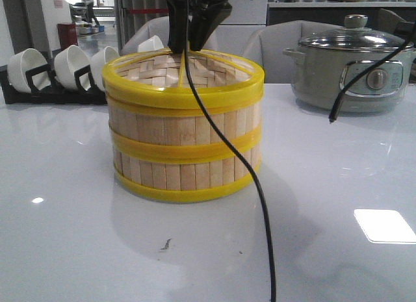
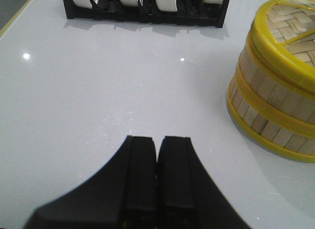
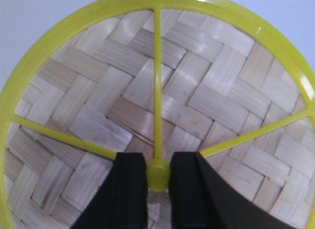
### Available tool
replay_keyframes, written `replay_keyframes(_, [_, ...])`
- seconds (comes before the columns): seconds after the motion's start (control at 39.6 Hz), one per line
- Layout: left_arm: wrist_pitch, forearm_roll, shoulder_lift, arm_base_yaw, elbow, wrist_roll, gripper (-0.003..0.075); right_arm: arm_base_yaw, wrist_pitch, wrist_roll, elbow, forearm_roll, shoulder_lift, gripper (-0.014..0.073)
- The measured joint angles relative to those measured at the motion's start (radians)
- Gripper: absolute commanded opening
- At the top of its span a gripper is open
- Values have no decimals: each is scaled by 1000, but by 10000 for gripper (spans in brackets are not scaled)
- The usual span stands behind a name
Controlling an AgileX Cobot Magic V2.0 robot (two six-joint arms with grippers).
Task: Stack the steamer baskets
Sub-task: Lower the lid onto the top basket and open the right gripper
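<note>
Two steamer baskets stand stacked in the middle of the table, the top basket (image 1: 185, 113) sitting squarely on the lower basket (image 1: 185, 169). My right gripper (image 1: 188, 45) reaches down to the lid on the top basket from above. In the right wrist view its fingers (image 3: 132, 189) press on both sides of the yellow hub (image 3: 158, 174) where the three yellow spokes meet over the woven lid (image 3: 98, 111). My left gripper (image 2: 158, 140) is shut on nothing and hovers over bare table to the left of the stack (image 2: 275, 91). It does not show in the front view.
A black rack of white bowls (image 1: 52, 71) stands at the back left, also in the left wrist view (image 2: 147, 7). A grey electric pot with a glass lid (image 1: 351, 68) sits at the back right. A black cable (image 1: 260, 198) hangs down in front of the baskets.
</note>
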Motion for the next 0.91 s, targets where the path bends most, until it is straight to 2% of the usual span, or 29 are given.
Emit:
replay_keyframes(0.15, [0, 0, 0, 0, 0, 0, 83, 0, -2, -1, 0, 0, 6, 59])
replay_keyframes(0.23, [0, 0, 0, 0, 0, 0, 83, 0, -2, -1, 0, 0, 7, 97])
replay_keyframes(0.35, [0, 0, 0, 0, 0, 0, 83, 0, -2, -1, 0, 0, 7, 317])
replay_keyframes(0.45, [0, 0, 0, 0, 0, 0, 83, 0, -7, -1, 0, 0, 7, 421])
replay_keyframes(0.91, [0, 0, 0, 0, 0, 0, 83, -19, -89, -1, 0, 0, -35, 423])
